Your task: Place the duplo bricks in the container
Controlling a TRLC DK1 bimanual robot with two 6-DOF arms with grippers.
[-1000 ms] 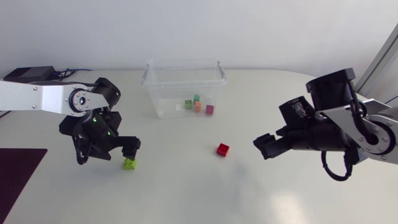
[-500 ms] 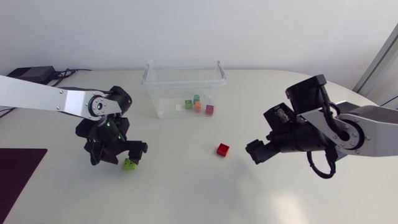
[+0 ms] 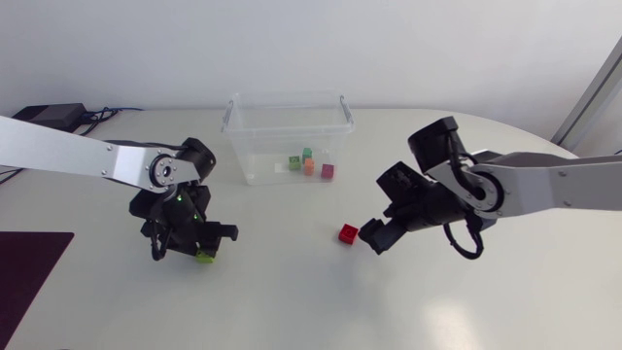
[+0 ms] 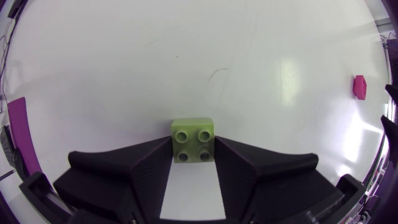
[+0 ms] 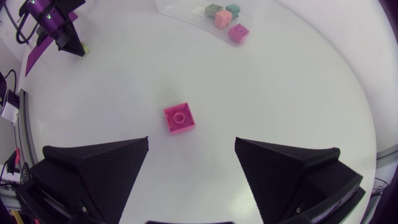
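Note:
A green brick (image 3: pixel 204 257) lies on the white table at the left, and my left gripper (image 3: pixel 198 249) is shut on it from above. In the left wrist view the green brick (image 4: pixel 193 140) sits between both fingertips of the left gripper (image 4: pixel 193 148), touching each. A red brick (image 3: pixel 348 233) lies near the middle of the table. My right gripper (image 3: pixel 374 236) hovers just right of it, open. In the right wrist view the red brick (image 5: pixel 179 118) lies ahead of the open right gripper (image 5: pixel 191 149). The clear container (image 3: pixel 233 122) stands at the back.
Several small bricks (image 3: pixel 309 163) lie inside the container. A dark mat (image 3: pixel 24 272) covers the table's front left corner. A black box with cables (image 3: pixel 44 115) sits at the back left.
My left gripper has come down around the green brick and shut on it. My right arm has swung left, bringing its open gripper close to the red brick.

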